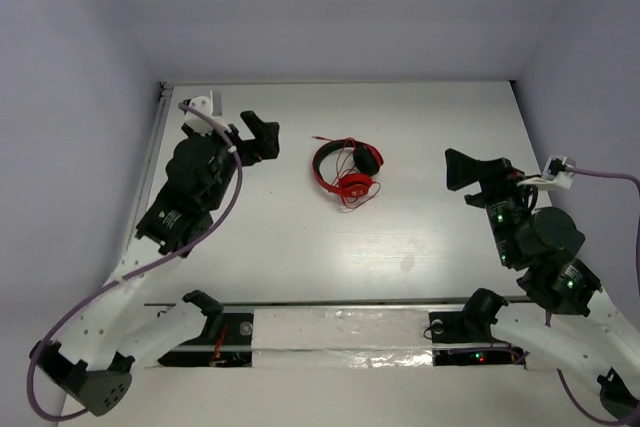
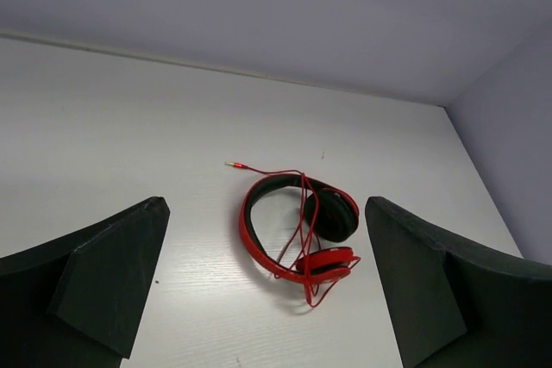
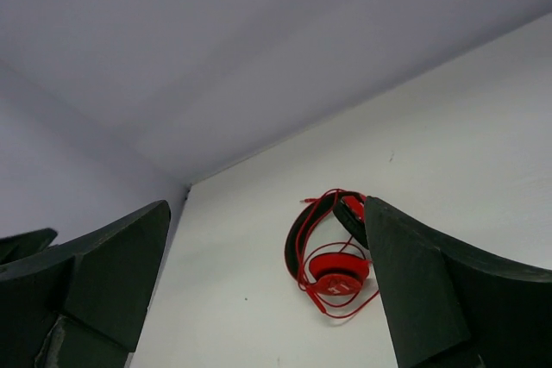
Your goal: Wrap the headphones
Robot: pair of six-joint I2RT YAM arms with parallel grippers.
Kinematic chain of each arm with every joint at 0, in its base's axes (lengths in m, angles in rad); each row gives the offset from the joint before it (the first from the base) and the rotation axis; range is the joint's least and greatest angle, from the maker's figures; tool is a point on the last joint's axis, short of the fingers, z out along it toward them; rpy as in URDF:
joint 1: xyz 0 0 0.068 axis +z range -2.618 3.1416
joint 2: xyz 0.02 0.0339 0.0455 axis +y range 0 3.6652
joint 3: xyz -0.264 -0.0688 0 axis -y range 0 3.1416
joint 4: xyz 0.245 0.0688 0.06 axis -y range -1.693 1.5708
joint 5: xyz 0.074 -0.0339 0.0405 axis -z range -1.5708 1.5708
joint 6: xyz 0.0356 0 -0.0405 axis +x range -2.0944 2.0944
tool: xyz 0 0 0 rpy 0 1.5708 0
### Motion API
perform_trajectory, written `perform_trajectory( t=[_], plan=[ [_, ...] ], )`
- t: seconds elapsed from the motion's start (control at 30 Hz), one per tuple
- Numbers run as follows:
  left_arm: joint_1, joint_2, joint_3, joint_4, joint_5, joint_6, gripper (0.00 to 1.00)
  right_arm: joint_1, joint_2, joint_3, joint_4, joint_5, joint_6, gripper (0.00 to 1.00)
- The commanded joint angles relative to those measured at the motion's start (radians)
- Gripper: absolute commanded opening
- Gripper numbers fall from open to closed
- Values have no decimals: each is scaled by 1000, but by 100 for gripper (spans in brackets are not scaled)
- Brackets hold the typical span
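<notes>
The headphones lie in the middle of the white table, red headband to the left, two earcups to the right, the thin red cable looped over and around them. They also show in the left wrist view and the right wrist view. The cable's plug points away from the band. My left gripper is open and empty, left of the headphones and apart from them. My right gripper is open and empty, to their right and apart from them.
The table has a wall along its far edge and side walls left and right. A purple arm cable loops beside the left arm. A taped strip runs along the near edge between the arm bases.
</notes>
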Motion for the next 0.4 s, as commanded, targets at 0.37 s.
perform_trajectory(
  t=[0.37],
  plan=[
    [-5, -163, -130, -33, -48, 52, 99, 3, 29, 10, -91, -15, 9, 100]
  ],
)
